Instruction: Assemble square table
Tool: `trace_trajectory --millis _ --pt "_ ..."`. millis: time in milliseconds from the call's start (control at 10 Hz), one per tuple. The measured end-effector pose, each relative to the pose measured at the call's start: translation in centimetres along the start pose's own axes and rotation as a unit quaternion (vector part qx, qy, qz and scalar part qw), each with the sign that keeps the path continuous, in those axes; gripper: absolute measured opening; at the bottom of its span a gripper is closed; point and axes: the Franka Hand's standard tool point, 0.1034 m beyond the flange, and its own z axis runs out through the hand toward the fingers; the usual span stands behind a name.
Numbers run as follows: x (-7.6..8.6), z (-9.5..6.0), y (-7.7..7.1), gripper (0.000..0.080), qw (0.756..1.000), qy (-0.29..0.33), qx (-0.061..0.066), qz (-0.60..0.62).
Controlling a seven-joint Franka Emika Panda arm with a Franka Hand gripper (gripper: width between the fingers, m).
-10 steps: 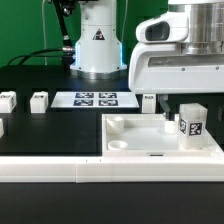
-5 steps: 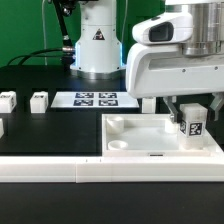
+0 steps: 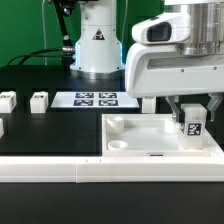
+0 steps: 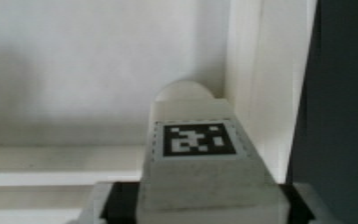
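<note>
The square table top [image 3: 130, 140] lies at the front right of the exterior view, white with a raised rim and corner sockets. My gripper [image 3: 191, 118] is shut on a white tagged block leg [image 3: 192, 124] and holds it upright over the top's near right corner. In the wrist view the leg [image 4: 197, 150] fills the middle with its tag facing the camera, dark fingers [image 4: 126, 204] pressed on both sides, and the top's inner corner [image 4: 105, 90] behind it. Loose legs [image 3: 40, 100] [image 3: 7, 100] stand on the exterior view's left.
The marker board [image 3: 95, 99] lies flat behind the top. A long white border rail [image 3: 60, 170] runs along the front. The robot base [image 3: 97, 45] stands at the back. Another white block [image 3: 148, 102] stands beside the marker board.
My gripper has closed on the leg, and the leg still sits at the same height over the corner.
</note>
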Motion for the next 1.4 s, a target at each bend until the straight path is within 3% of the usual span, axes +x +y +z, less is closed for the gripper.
trace_trajectory --millis 100,300,800,1100,1200,1300,1400 --pt "0.2 0.0 0.4 0.029 0.994 0.003 0.008 0.106" --pt "0.2 0.0 0.5 0.0291 0.984 0.003 0.006 0.179" --pt "0.3 -0.2 2.8 0.0303 0.936 0.011 -0.016 0.352" --pt "0.3 -0.3 2.9 0.0305 0.936 0.013 -0.02 0.352" --pt "0.3 -0.7 2.3 0.0497 0.945 0.011 -0.018 0.325" --pt "0.4 -1.1 1.9 0.0497 0.956 0.012 -0.015 0.291" --pt "0.3 -1.5 1.4 0.0616 0.962 0.011 -0.013 0.271"
